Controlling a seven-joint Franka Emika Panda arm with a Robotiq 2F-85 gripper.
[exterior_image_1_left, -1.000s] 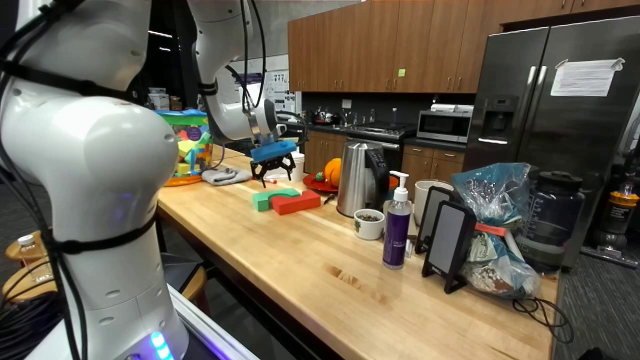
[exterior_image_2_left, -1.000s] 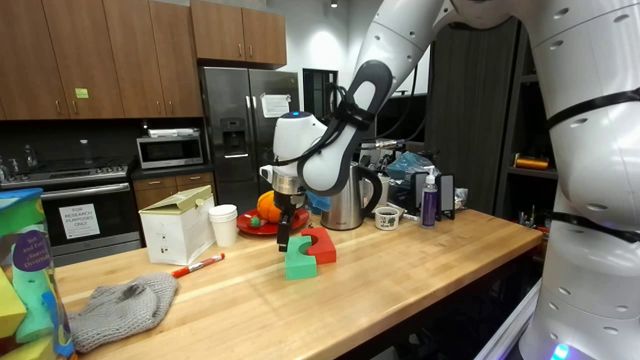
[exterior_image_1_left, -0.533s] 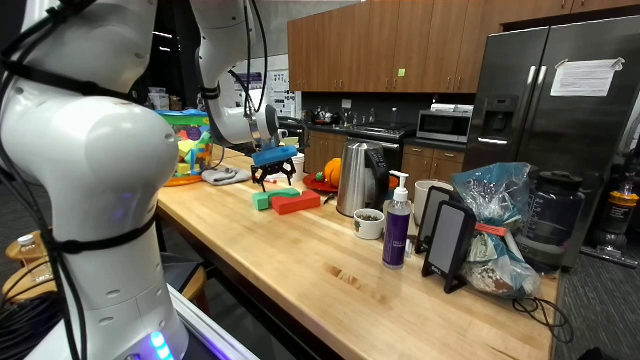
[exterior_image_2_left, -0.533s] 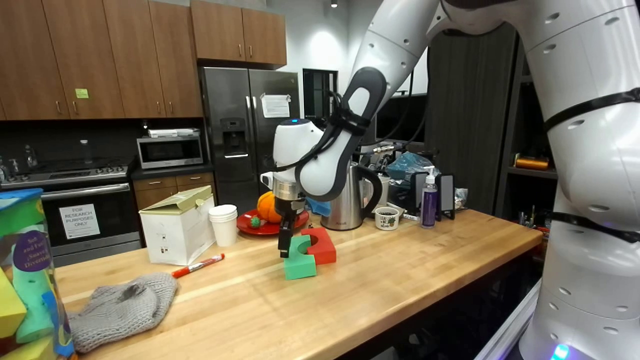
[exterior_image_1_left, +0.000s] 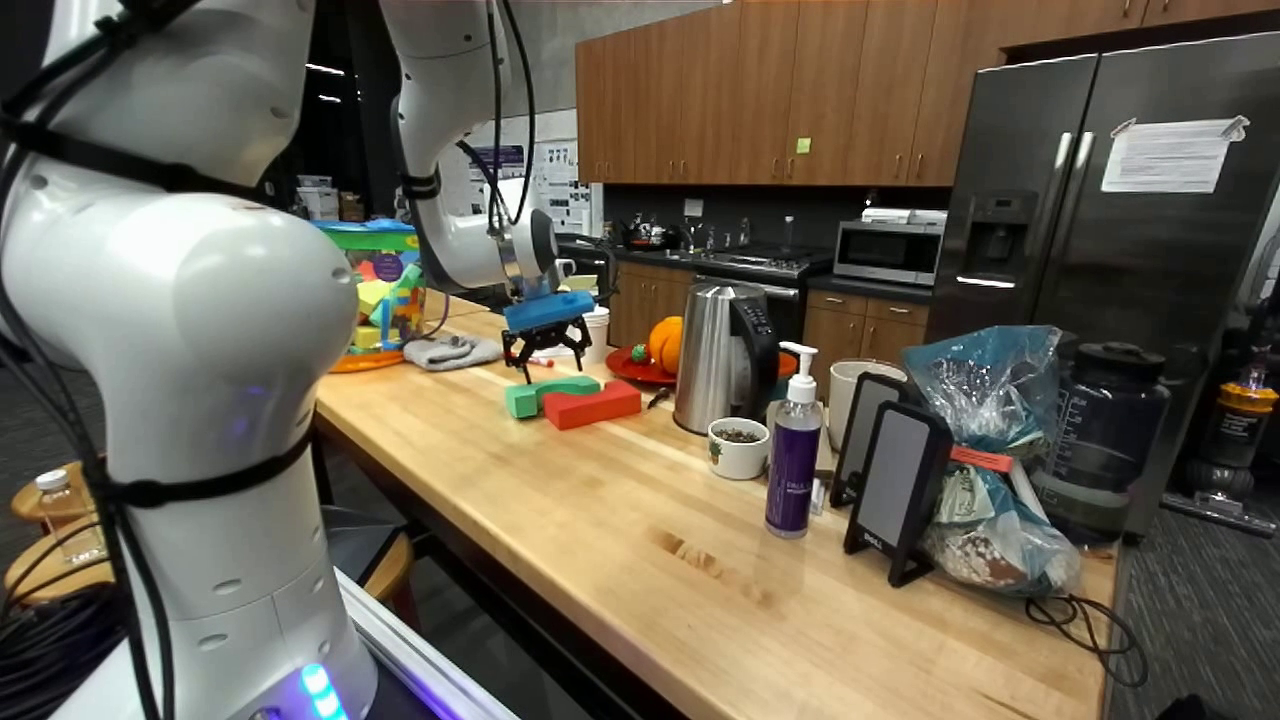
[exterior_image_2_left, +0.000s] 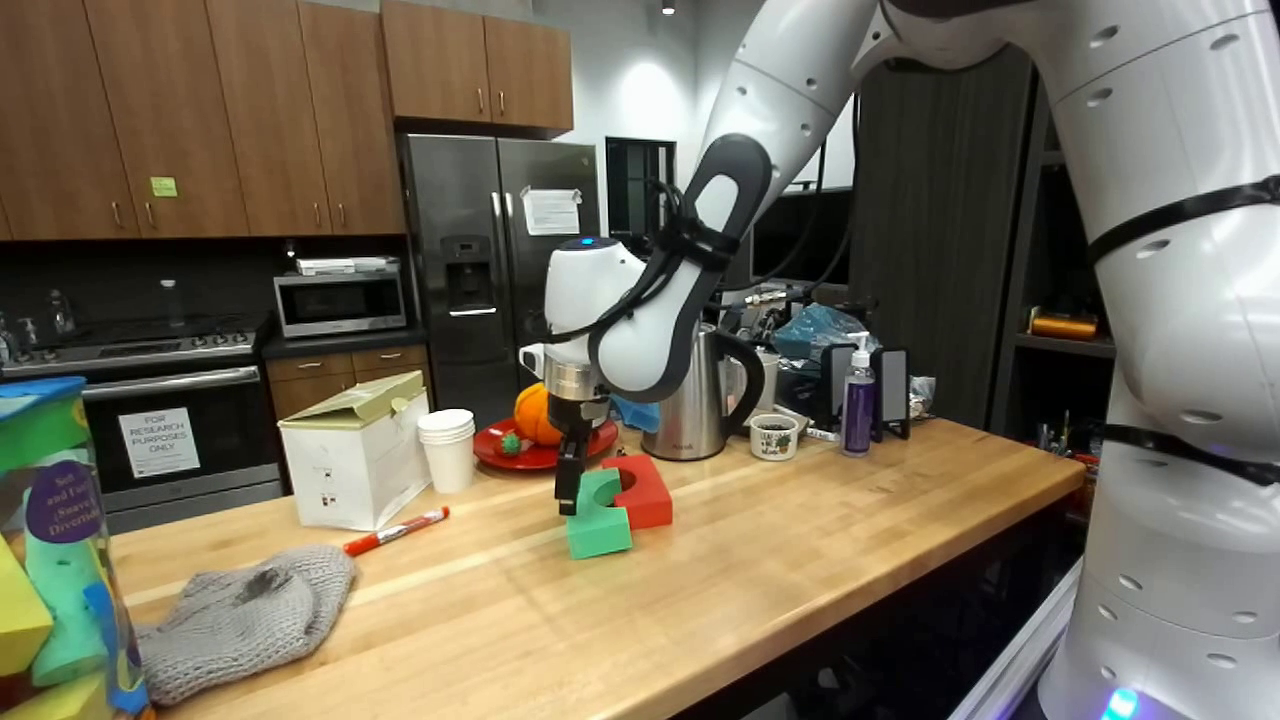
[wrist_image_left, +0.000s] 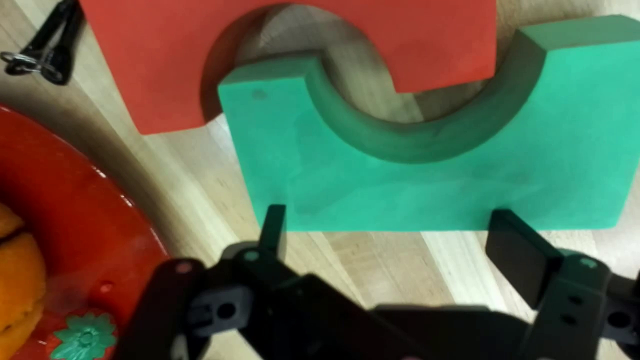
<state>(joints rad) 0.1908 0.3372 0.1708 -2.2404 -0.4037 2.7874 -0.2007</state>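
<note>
In an exterior view, held the pincer (exterior_image_2_left: 567, 504) spread, empty, with the green arch block (exterior_image_2_left: 600, 535) just to its right, long axis near-to-far

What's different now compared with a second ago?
The black two-fingered gripper has come down slightly toward the green block with a curved notch, which may have shifted a hair. The gripper stays open; nothing was grasped or released. The red notched block, round red plate and silver kettle stayed put.

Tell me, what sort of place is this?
Probably a kitchen area in a research lab: there's a fridge, a microwave and an oven with a sign reading "FOR RESEARCH PURPOSES ONLY".
</note>
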